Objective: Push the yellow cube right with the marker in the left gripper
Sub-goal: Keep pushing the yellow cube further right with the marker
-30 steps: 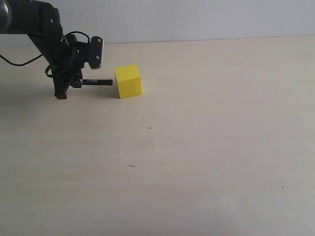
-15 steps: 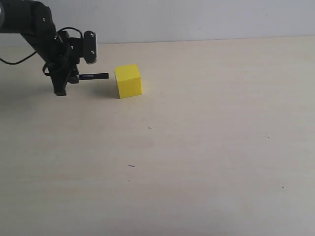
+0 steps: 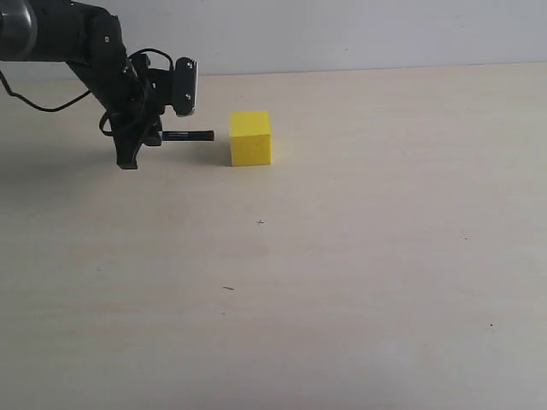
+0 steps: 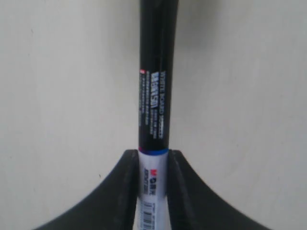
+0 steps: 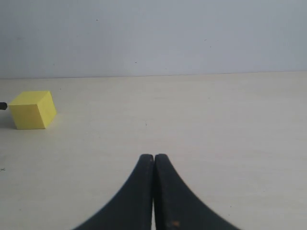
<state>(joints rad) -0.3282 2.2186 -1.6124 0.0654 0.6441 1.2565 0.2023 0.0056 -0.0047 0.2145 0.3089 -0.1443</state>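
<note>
Cube moved. The yellow cube (image 3: pixel 250 137) sits a clear step further right along the far edge of the worktop (image 3: pixel 367 290) than half a second ago. It's still in the far-left part, just short of the middle, lying flat. So you've got one push in.

The left gripper (image 3: pixel 159 136) has come right with it, after backing off toward the left edge a moment earlier. It holds the marker (image 3: pixel 190 135) level, black end aimed at the cube's left face. No contact now: the exterior view shows a small gap between tip and cube. The right wrist view agrees, with the tip just peeking in beside the cube (image 5: pixel 32 109) and apart from it.

Grip: in the left wrist view the fingers (image 4: pixel 120 191) are clamped on the marker's (image 4: pixel 154 96) white barrel, just behind the black section. It runs straight out between them, no skew visible.

The right gripper (image 5: pixel 154 160) is idle, fingers pressed together with nothing in them, and it's not in the exterior view.

My read: push partly done, contact lost. If you want more travel, close the gap and land the tip mid-face. An off-centre hit will likely spin the cube instead of sliding it. Slim tip and probably a light block, so go slow.
</note>
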